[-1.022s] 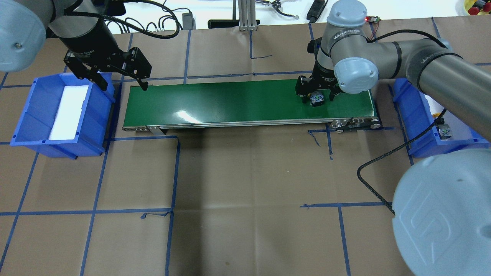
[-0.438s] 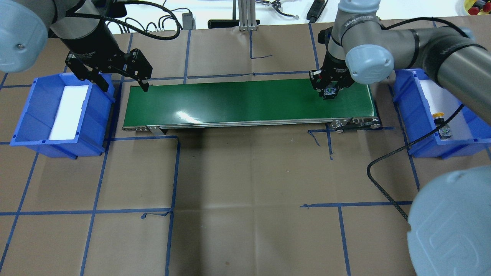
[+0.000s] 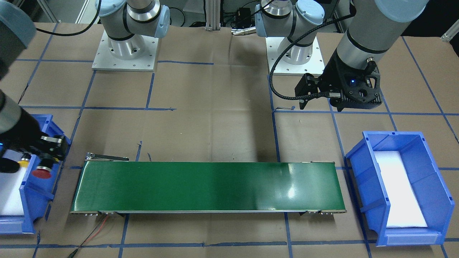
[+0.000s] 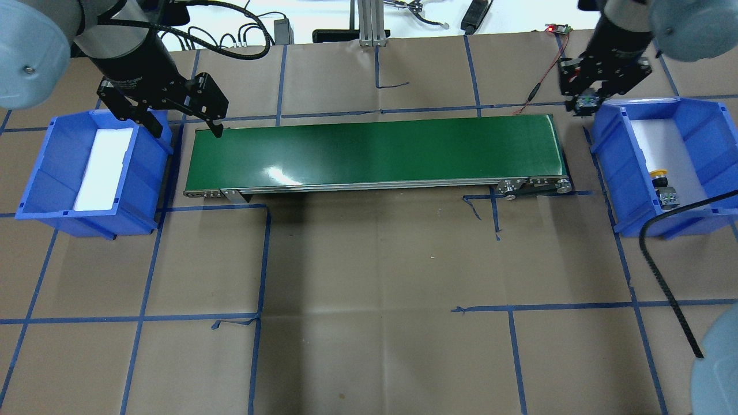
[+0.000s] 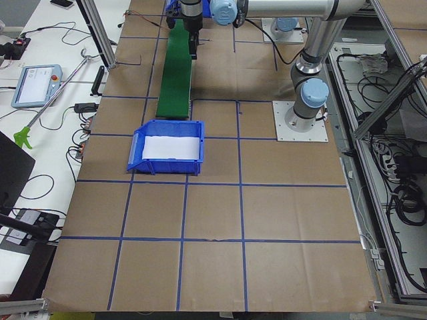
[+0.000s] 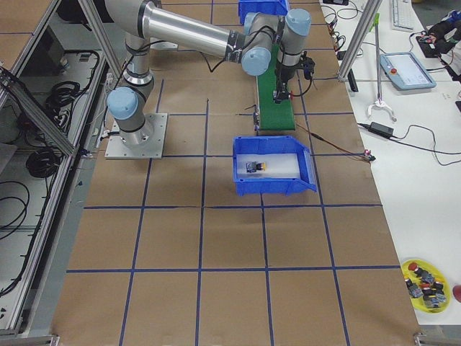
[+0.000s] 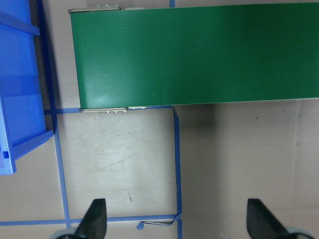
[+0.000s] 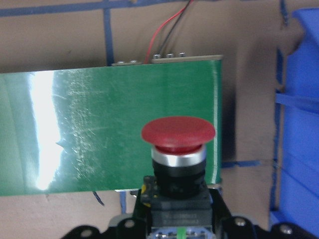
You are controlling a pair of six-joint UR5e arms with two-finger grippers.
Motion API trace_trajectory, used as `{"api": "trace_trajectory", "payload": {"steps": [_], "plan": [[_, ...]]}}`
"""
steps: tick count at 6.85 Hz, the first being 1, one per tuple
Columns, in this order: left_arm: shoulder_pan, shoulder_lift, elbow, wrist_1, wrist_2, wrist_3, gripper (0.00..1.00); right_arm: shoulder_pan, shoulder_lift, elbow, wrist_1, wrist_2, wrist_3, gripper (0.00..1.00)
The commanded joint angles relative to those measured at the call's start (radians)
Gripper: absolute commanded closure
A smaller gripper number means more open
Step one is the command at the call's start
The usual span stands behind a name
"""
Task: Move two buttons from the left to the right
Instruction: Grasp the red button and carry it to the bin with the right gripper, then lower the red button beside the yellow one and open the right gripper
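Note:
My right gripper (image 4: 587, 101) is shut on the red-capped button (image 8: 178, 132) and holds it in the air, cap toward the far side, between the right end of the green conveyor belt (image 4: 375, 151) and the far corner of the right blue bin (image 4: 610, 167). The red cap also shows in the front-facing view (image 3: 41, 173). The yellow-capped button (image 4: 658, 174) lies on white foam inside the right bin. My left gripper (image 4: 184, 124) is open and empty above the belt's left end, its fingertips (image 7: 94, 219) spread wide.
The left blue bin (image 4: 34, 173) holds only a white foam pad. A red and black wire (image 4: 533, 95) runs from the belt's far right corner. Blue tape lines cross the brown table cover.
My right gripper has carried the red-capped button to the right, off the belt's right end to the corner of the right bin. The left arm has not moved.

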Motion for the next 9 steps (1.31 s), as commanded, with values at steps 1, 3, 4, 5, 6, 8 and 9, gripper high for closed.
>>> {"api": "trace_trajectory", "payload": {"steps": [1, 3, 4, 5, 6, 8, 9], "plan": [[-0.001, 0.0, 0.0, 0.0, 0.001, -0.003, 0.0, -0.165, 0.005, -0.026, -0.01, 0.0, -0.218, 0.95], [-0.001, -0.001, 0.002, 0.0, 0.001, -0.006, 0.0, -0.231, 0.075, -0.027, -0.107, 0.0, -0.309, 0.95], [-0.001, -0.003, 0.003, 0.0, 0.001, -0.006, 0.0, -0.231, 0.121, -0.033, -0.112, -0.003, -0.314, 0.95], [-0.001, -0.003, 0.003, 0.0, 0.001, -0.006, 0.0, -0.231, 0.164, -0.024, -0.137, -0.012, -0.32, 0.95], [-0.001, -0.003, 0.003, 0.0, 0.001, -0.006, 0.0, -0.231, 0.218, -0.018, -0.162, -0.015, -0.359, 0.95], [-0.001, -0.003, 0.003, 0.0, 0.001, -0.006, 0.0, -0.233, 0.282, -0.013, -0.175, -0.026, -0.363, 0.95], [-0.001, -0.003, 0.003, 0.0, 0.001, -0.006, 0.0, -0.236, 0.302, -0.004, -0.182, -0.061, -0.364, 0.94]]}}
